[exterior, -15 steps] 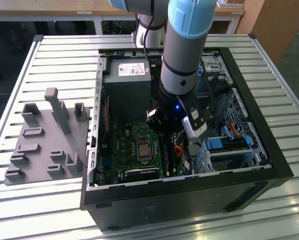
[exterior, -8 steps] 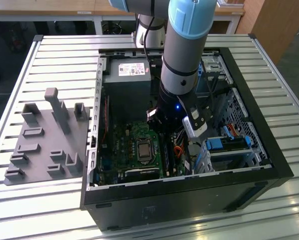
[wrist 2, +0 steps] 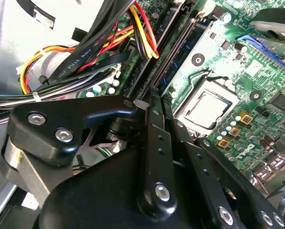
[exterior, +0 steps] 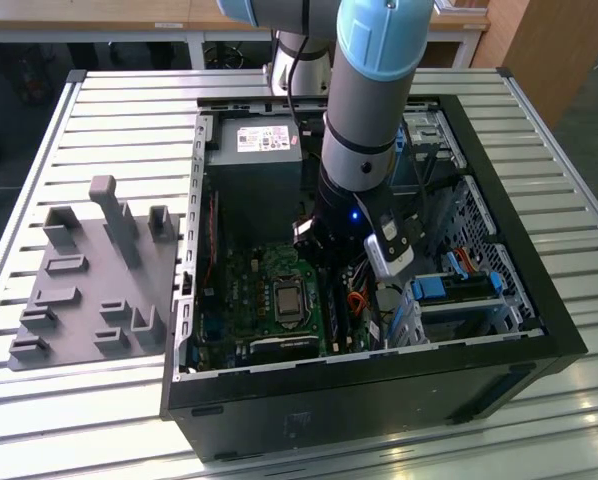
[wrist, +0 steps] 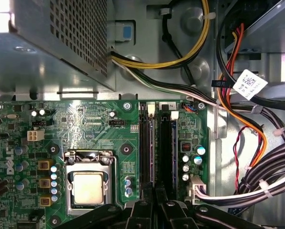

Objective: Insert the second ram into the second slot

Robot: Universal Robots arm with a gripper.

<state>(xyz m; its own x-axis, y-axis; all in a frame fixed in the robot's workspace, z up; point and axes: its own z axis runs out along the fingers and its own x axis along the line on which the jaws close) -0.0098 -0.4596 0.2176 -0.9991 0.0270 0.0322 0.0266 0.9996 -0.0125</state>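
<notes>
Your black metal gripper [wrist: 154,202] is pressed together over the thin blue-green ram stick [wrist: 152,157], which stands in the black slots [wrist: 167,143] beside the silver processor socket [wrist: 88,185].

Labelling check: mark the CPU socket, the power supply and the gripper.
CPU socket [wrist: 88,187]: first wrist view, on its metal lid.
Power supply [exterior: 256,165]: exterior view, on its top face.
Gripper [wrist: 154,196]: first wrist view, between the fingertips.

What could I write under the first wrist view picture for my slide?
Gripper poised over the motherboard's memory slots, beside the processor socket.
</notes>
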